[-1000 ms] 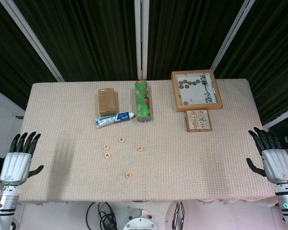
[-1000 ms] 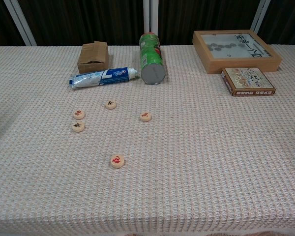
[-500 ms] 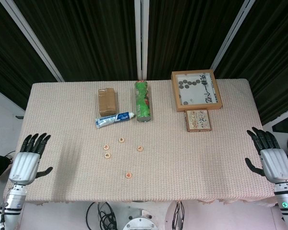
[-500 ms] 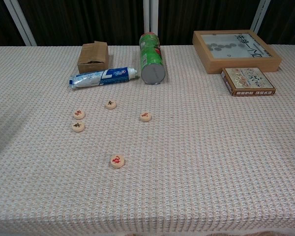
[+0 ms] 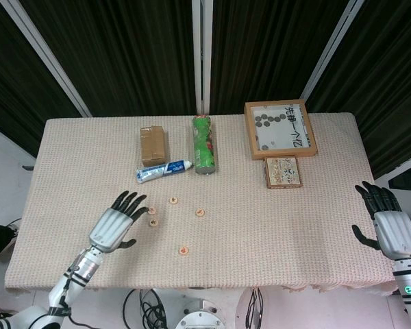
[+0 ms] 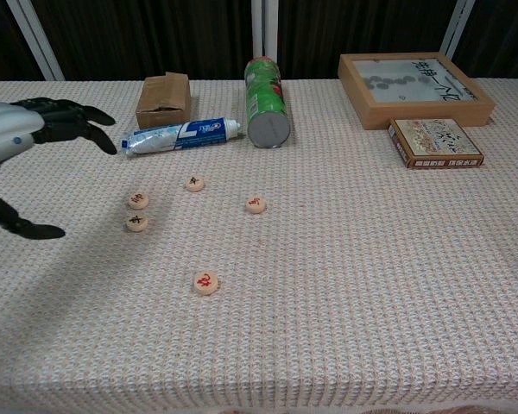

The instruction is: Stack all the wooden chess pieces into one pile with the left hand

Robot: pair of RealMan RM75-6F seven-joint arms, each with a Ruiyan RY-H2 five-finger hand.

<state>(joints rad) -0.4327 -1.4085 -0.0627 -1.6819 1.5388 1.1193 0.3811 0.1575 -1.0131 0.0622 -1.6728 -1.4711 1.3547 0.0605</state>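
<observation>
Several round wooden chess pieces lie loose on the woven table cloth: two close together [image 5: 152, 211] [image 5: 153, 222], one further back [image 5: 173, 200], one to the right [image 5: 200, 212] and one nearer the front [image 5: 183, 250]. In the chest view the same pieces show as a pair [image 6: 138, 201], [image 6: 137, 222] one further back, one to the right and a front piece [image 6: 206, 283]. My left hand [image 5: 114, 225] [image 6: 17, 138] hovers open, fingers spread, just left of the pair, holding nothing. Beyond the table's right edge my right hand [image 5: 387, 219] is open.
At the back lie a cardboard box [image 5: 153, 145], a toothpaste tube [image 5: 164, 171], a green can on its side [image 5: 205, 144], a wooden framed tray [image 5: 279, 129] and a small card box [image 5: 283, 172].
My left hand has swung in from the table's left edge over the cloth, toward the pair of pieces, and now shows in the chest view. The right hand has barely moved.
</observation>
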